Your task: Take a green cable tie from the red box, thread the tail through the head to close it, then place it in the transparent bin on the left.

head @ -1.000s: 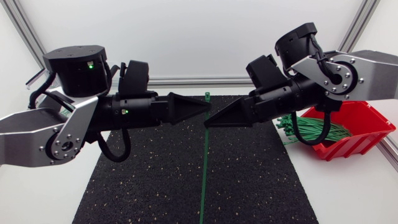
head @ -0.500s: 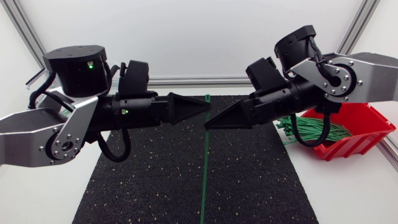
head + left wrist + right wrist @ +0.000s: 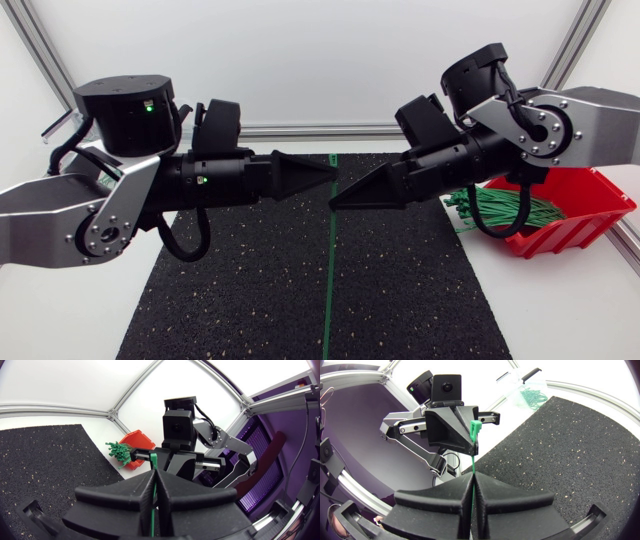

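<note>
A long green cable tie hangs straight over the black mat, its head uppermost. My left gripper is shut on the strap just below the head. My right gripper is shut on the strap a little lower, tip to tip with the left one. In the left wrist view the strap runs between the closed fingers of the left gripper. In the right wrist view the right gripper pinches the strap, with the tie's head at the left gripper ahead. The red box sits at the right.
A bundle of green ties spills out of the red box toward the mat. The transparent bin, with green ties inside, lies beyond the mat's far corner in the right wrist view. Both arms hang over the mat's back half.
My left gripper's fingers have closed onto the strap below the head. The right gripper has barely moved, with the tie still in it.
</note>
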